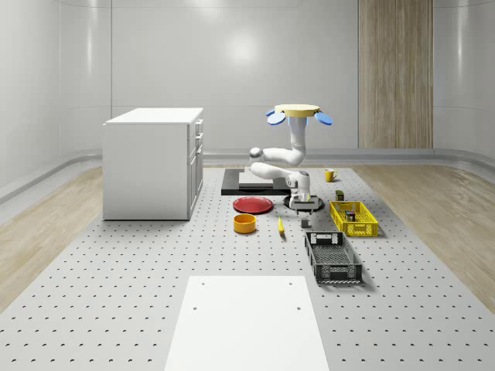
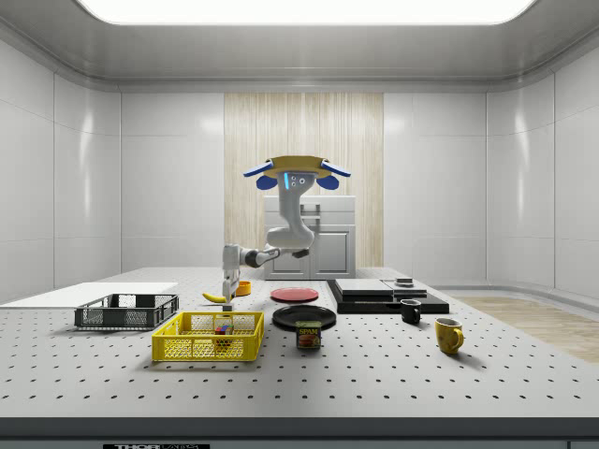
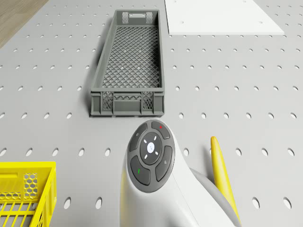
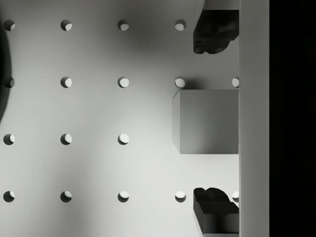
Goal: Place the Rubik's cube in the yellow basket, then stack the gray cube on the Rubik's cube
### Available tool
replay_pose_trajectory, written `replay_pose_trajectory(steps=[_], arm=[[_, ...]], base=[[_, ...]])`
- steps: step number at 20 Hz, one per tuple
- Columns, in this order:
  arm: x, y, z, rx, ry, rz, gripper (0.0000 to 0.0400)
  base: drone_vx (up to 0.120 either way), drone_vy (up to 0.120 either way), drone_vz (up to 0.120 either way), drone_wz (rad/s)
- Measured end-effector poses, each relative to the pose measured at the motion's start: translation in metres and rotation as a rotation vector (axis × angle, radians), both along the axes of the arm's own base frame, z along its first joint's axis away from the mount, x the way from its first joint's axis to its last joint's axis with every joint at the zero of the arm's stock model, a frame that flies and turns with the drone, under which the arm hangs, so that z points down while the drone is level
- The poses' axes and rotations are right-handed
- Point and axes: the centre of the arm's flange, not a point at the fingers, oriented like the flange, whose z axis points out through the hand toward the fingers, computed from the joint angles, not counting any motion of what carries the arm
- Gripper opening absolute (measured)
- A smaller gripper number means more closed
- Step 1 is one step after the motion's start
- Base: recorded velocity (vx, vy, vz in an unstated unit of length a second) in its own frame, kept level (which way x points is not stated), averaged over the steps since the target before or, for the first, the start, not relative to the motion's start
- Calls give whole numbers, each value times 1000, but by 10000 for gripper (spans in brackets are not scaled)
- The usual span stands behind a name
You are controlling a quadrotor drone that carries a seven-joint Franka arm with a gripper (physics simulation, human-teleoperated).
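Note:
The drone hovers over the table's middle, and its arm reaches down beside the yellow basket. The Rubik's cube lies inside that basket. In the wrist view the gray cube rests on the perforated table between the two dark fingertips, with a gap on each side. My gripper is open above it, touching nothing. In the whole-scene view the gripper hangs just over the small gray cube.
A dark mesh crate stands in front of the basket. A banana, an orange bowl, a red plate and a black plate lie close by. Farther off are a spam can, two mugs and a white cabinet.

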Motion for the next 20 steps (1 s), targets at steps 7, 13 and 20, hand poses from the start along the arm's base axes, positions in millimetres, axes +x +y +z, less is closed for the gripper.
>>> replay_pose_trajectory(steps=[7, 13, 20], arm=[[0, 0, 16, 0, 0, 0, 400], [3, 0, 26, 0, 0, 0, 400], [9, 0, 31, 0, 0, 0, 400]], base=[[0, 0, 0, 0], [0, 0, 0, 0], [0, 0, 0, 0]])
